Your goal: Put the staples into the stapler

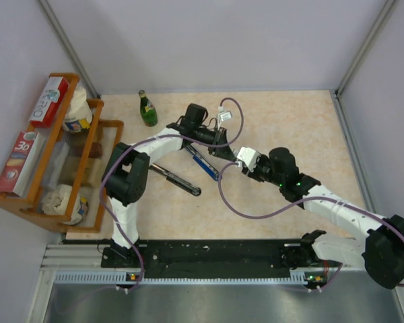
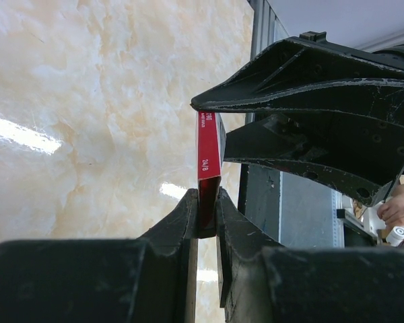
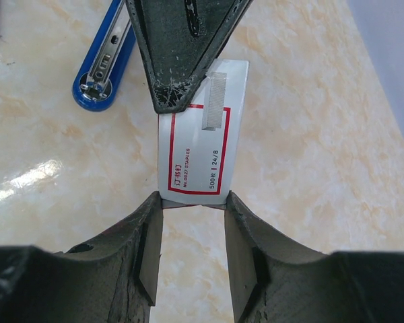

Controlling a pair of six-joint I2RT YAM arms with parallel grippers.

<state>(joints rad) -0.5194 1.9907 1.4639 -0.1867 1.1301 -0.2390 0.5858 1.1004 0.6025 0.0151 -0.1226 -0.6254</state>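
Clamped at both ends, above table [image 3: 310, 168]: staples box [image 3: 198, 155]. Pinched tight on its thin red edge with left gripper [image 2: 207, 202]. Closed across its labelled face with right gripper [image 3: 192, 202], fingers touching both sides. Lying on table near box, apart from both grippers: blue stapler [image 3: 104, 57], metal channel up.

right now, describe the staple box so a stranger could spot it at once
Look to the middle of the table, where the two arms meet beside the blue stapler. Pinched between the left gripper and right gripper is the staple box: a small flat white carton with a red-bordered label, far smaller than the stapler.
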